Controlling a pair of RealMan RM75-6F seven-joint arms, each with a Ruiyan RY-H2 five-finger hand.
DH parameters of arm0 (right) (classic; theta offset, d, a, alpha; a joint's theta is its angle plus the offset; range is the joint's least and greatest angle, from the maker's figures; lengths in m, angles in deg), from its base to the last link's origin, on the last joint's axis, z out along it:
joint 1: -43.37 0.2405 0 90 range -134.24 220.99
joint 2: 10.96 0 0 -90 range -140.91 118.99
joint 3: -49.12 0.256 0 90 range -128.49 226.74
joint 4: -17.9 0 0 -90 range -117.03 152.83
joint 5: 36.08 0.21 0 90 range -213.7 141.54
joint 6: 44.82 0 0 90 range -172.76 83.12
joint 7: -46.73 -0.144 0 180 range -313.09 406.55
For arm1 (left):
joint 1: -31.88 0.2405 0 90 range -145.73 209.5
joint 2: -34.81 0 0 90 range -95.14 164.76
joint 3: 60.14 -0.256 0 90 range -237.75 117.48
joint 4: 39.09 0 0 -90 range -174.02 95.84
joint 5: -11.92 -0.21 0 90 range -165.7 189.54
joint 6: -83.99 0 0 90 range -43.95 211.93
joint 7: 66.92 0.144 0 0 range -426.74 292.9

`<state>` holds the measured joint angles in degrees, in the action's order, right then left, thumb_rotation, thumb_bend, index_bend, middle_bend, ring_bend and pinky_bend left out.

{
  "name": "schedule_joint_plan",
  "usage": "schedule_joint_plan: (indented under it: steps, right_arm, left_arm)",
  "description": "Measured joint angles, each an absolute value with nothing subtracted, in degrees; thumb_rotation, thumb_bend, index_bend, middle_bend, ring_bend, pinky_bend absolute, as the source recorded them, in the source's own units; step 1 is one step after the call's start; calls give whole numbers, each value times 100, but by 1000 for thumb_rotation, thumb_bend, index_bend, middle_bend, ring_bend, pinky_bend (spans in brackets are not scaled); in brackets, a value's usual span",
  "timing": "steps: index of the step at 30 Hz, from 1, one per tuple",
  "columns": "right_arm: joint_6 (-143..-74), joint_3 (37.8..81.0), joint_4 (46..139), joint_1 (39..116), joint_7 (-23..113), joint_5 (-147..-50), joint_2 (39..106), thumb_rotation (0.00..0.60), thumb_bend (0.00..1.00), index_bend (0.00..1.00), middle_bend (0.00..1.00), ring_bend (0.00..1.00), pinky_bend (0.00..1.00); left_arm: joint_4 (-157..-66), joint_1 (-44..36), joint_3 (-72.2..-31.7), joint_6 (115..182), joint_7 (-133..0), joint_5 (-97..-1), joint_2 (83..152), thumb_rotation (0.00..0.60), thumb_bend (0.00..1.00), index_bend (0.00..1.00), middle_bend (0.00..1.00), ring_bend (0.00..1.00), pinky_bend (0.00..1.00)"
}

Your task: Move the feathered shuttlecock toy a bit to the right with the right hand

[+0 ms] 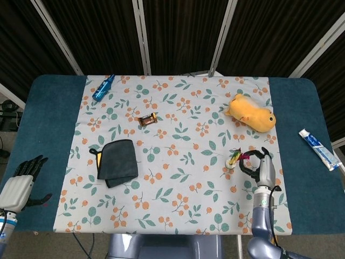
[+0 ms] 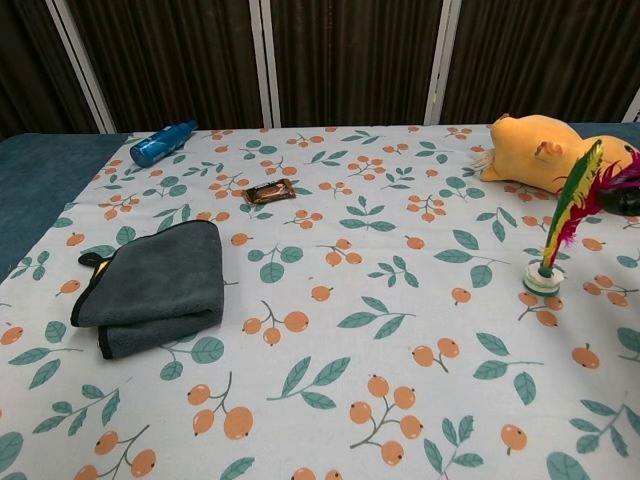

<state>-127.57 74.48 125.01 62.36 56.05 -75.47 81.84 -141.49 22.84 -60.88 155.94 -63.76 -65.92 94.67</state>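
The shuttlecock toy point(image 1: 233, 160) stands upright on its white round base on the floral cloth, right of centre. In the chest view the shuttlecock toy point(image 2: 560, 225) shows green, yellow and magenta feathers leaning right. My right hand point(image 1: 260, 168) is just right of the toy, its dark fingers point(image 1: 246, 169) curved and apart. The magenta feather tips reach into the gap, but nothing closes on them. Only a dark bit of this right hand point(image 2: 627, 200) shows at the chest view's right edge. My left hand point(image 1: 22, 181) hangs with fingers spread and empty over the blue table edge, far left.
A yellow plush animal point(image 1: 250, 112) lies behind the toy. A folded dark grey cloth point(image 1: 116, 161) is at left centre, a small brown packet point(image 1: 147, 120) behind it, and a blue bottle point(image 1: 103, 88) at the far left corner. A toothpaste tube point(image 1: 319, 149) lies on the blue tabletop point(image 1: 307, 124) at right.
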Motion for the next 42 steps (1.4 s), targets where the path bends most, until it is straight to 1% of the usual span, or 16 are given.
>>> schedule_joint_plan:
  steps: [2,3,5,7,10,12,13,21,28,33,36,40,42]
  right_arm:
    - [-12762,7441,12500,6230,5599,-7575,8183,600,392,608,369,53,0]
    - [-12766,7439,12508,6227,5596,-7589,8181,600,392,571,340,39,0]
    - [-12781,7431,12528,6223,5597,-7635,8173,600,392,477,272,11,0]
    - [-12802,7395,12545,6214,5601,-7710,8168,600,390,332,176,0,0]
    - [-12852,7321,12587,6183,5597,-7855,8156,600,367,152,35,0,0]
    - [-12901,7260,12615,6153,5608,-7953,8135,600,349,91,1,0,0]
    - [-12919,7231,12622,6139,5619,-7994,8121,600,342,70,0,0,0]
    - [-13018,7060,12793,5961,5656,-8158,7929,600,309,41,0,0,0]
    - [-13176,7053,12716,5922,5899,-8493,7619,600,256,38,0,0,0]
    - [-13121,7085,12722,5934,6303,-8624,6979,600,249,38,0,0,0]
    - [-12976,6991,12784,5879,6443,-8760,6481,600,245,37,0,0,0]
    - [-12730,6634,12861,5610,6348,-9044,5783,600,244,38,0,0,0]
    - [-12673,6355,12837,5379,6163,-9259,5481,600,242,38,0,0,0]
  left_arm:
    - [-14148,2284,-6088,15595,-6374,-6591,9468,600,238,0,0,0,0]
    - [-14148,2284,-6088,15594,-6376,-6590,9469,600,238,0,0,0,0]
    - [-14150,2284,-6084,15597,-6380,-6585,9468,600,239,0,0,0,0]
    - [-14148,2284,-6081,15602,-6381,-6587,9470,600,239,0,0,0,0]
    - [-14152,2285,-6083,15603,-6385,-6593,9467,600,239,0,0,0,0]
    - [-14151,2288,-6085,15607,-6389,-6595,9466,600,239,0,0,0,0]
    - [-14151,2289,-6085,15607,-6393,-6596,9465,600,239,0,0,0,0]
    - [-14157,2287,-6092,15605,-6447,-6631,9452,600,239,0,0,0,0]
    - [-14095,2306,-6091,15684,-6541,-6741,9447,600,239,0,0,0,0]
    - [-13981,2336,-6090,15794,-6670,-6871,9452,600,239,0,0,0,0]
    - [-13946,2352,-6088,15843,-6724,-6918,9455,600,240,0,0,0,0]
    - [-13890,2381,-6093,15906,-6763,-6975,9466,600,239,0,0,0,0]
    - [-13868,2389,-6095,15953,-6735,-7025,9481,600,239,0,0,0,0]
